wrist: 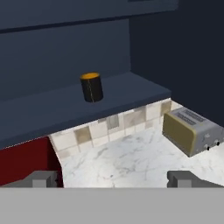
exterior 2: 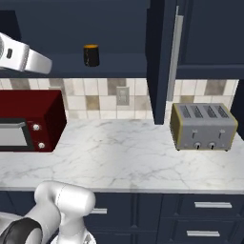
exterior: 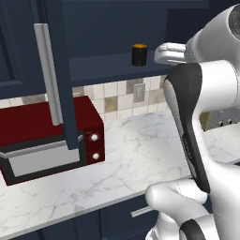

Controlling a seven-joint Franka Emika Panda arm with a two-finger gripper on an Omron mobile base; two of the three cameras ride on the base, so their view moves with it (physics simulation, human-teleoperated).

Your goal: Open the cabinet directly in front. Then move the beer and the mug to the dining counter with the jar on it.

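Mug: short black cylindrical mug with orange top (wrist: 91,87), mid-shelf, near front edge of open navy cabinet (exterior: 65,93).
Jaws: my jaws released, empty.
Risk: nudging mug off shelf edge.

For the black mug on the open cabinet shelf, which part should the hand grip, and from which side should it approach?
Grip the mug around the middle of its round wall, coming in level from the open front of the cabinet. It stands upright, alone on the shelf, with no handle visible, and the cabinet closes in above it, so a top-down reach looks blocked. The hand is open and already faces it from the front.
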